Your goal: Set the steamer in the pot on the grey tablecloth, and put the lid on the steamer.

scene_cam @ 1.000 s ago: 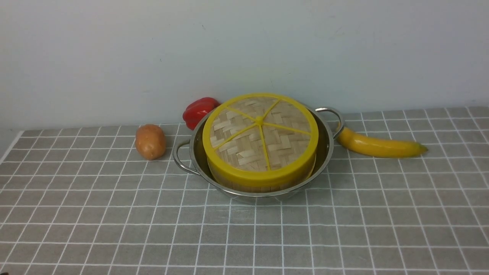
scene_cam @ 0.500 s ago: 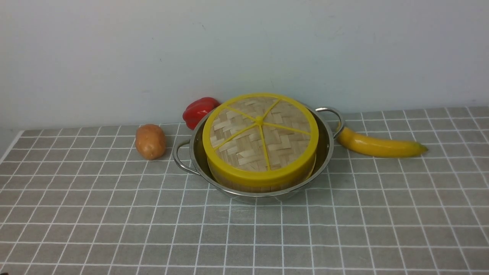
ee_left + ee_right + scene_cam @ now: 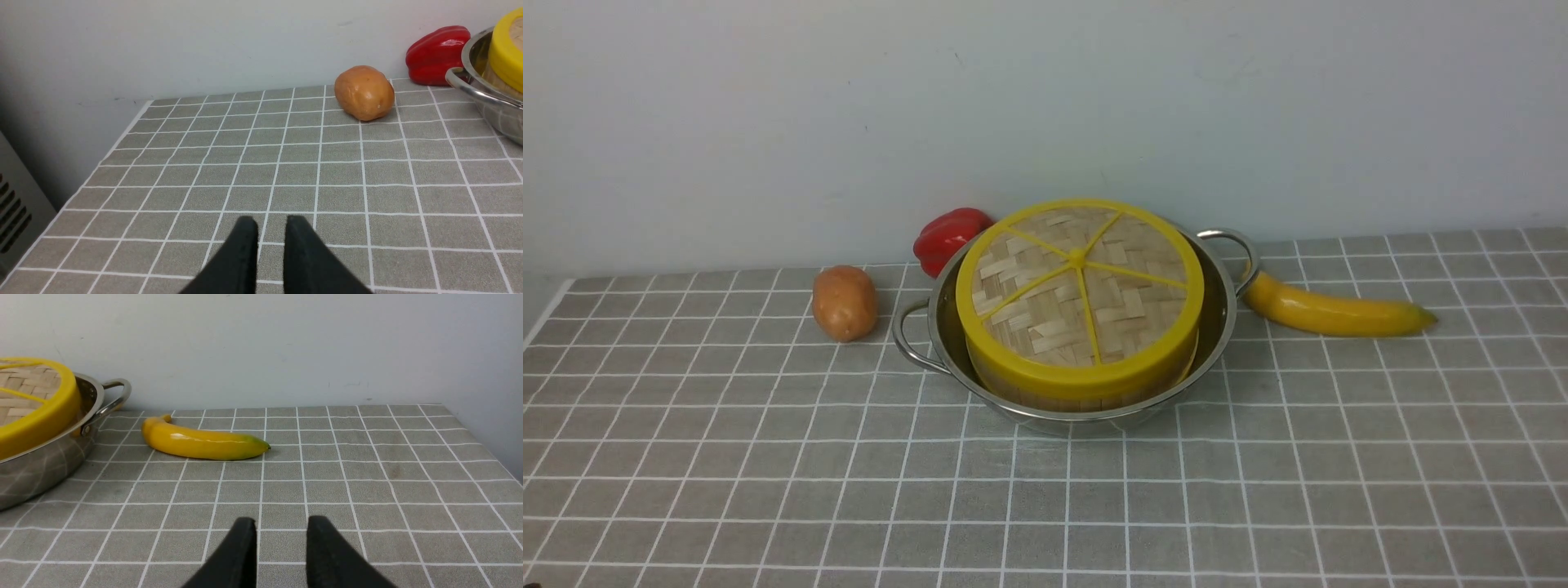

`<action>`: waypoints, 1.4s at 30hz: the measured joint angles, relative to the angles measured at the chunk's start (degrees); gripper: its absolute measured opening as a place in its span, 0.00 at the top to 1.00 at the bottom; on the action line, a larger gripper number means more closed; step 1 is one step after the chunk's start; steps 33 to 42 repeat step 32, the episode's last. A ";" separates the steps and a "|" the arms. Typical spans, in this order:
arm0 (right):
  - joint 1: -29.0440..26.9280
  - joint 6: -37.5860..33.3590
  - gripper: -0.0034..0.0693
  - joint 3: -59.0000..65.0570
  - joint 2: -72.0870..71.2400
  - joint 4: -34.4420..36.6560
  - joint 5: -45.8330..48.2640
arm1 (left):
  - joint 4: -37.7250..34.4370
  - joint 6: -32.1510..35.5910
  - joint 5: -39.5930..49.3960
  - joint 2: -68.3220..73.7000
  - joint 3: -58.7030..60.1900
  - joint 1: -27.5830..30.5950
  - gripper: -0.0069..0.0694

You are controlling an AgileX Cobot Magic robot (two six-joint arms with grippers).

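One pot [image 3: 1223, 327] is sitting on the grey tablecloth [image 3: 768, 474] near the back wall, its two loop handles sticking out to either side. One steamer [image 3: 1045, 394] is standing inside it, only a strip of its wooden wall showing, and one lid [image 3: 1080, 294] is lying on top of the steamer, its five yellow spokes meeting at the hub. The lid is looking slightly tilted, its near edge sitting lower than its far edge.

Three toy foods are lying around the pot: one potato [image 3: 845, 302] well apart to the left of the near handle, one red pepper [image 3: 947, 237] just behind the pot by the wall, and one banana [image 3: 1331, 312] to the right, its stem end tucking in close under the far handle.

Neither arm is showing in the front view. In the wrist views, the left gripper [image 3: 271, 222] is hovering over bare cloth with its two dark fingers a narrow gap apart, pinching nothing; the right gripper [image 3: 282, 523] is likewise hovering over bare cloth, its two fingers spread a little wider and holding nothing
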 joint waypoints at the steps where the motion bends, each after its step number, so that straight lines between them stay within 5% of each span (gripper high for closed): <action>1: 0.00 0.00 0.66 0.00 0.00 0.00 0.00 | 0.00 0.00 0.00 0.00 0.00 0.00 0.78; 42: 0.00 0.00 0.62 0.00 0.00 0.00 0.00 | 0.00 0.00 0.00 0.00 0.00 0.00 0.73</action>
